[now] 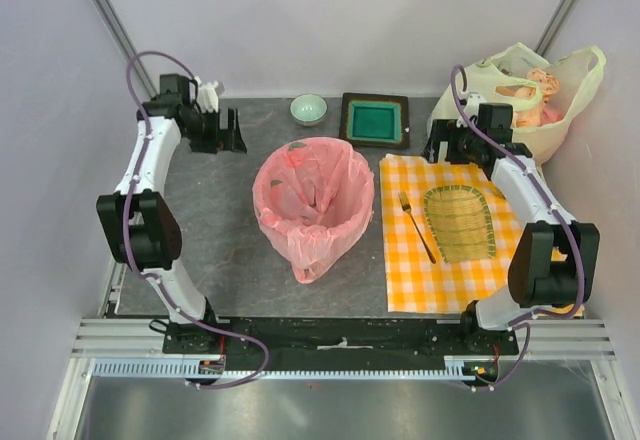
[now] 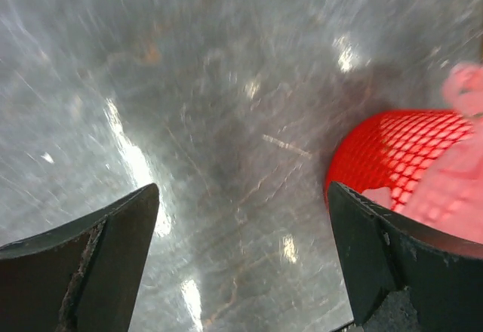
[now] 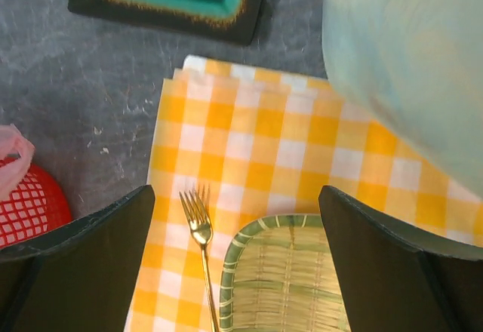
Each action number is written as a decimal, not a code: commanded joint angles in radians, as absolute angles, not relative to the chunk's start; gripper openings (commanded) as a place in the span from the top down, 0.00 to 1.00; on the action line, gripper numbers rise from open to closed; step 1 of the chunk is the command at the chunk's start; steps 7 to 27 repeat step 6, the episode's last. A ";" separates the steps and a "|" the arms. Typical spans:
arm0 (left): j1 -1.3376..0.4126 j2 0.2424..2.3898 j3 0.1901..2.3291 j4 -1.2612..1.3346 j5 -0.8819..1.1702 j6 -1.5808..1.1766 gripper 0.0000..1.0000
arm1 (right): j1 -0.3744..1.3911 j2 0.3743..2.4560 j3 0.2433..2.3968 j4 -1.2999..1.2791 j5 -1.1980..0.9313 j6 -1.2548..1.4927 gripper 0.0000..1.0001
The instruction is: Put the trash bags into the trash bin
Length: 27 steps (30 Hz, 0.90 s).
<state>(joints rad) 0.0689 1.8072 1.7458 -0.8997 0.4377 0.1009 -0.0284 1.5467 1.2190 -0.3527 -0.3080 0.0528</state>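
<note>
Centre of table (image 1: 225,240): trash bin (image 2: 396,147) stands upright w/ the trash bag (image 1: 315,195) in it as a liner. Mouth is open, plastic folded over the rim and hanging down the outside, esp. the near side. Looks ~done to me; what's left is prob. tucking the overhang.

L gripper (image 2: 243,192): jaws wide apart, nothing btwn them, over bare table just left of the bin's mesh wall. R gripper (image 3: 235,192): also spread and empty, above the checked cloth (image 3: 302,143) w/ fork (image 3: 198,230) and bamboo tray (image 3: 290,272) under it; bin is off to its left.

If tidying:
- Come in from above w/ L arm.
- Pinch loose film only, at the rim, then push down + inward slowly. Bin looks light and tapered, so it'll likely tip or skid if dragged sideways.
- Thin film will prob. cling to the fingers, so let go fully before lifting.
- Keep R arm clear of the fork + the yellow-green bag (image 1: 545,85) just beyond it.
</note>
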 commanded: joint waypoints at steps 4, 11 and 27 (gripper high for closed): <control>0.028 1.649 1.507 -0.735 0.327 0.048 0.01 | -0.009 1.470 1.114 -0.230 -0.327 0.071 0.02; 0.026 1.635 1.497 -0.718 0.298 0.046 0.01 | 0.018 1.468 1.120 -0.225 -0.325 0.063 0.02; 0.026 1.635 1.497 -0.718 0.298 0.046 0.01 | 0.018 1.468 1.120 -0.225 -0.325 0.063 0.02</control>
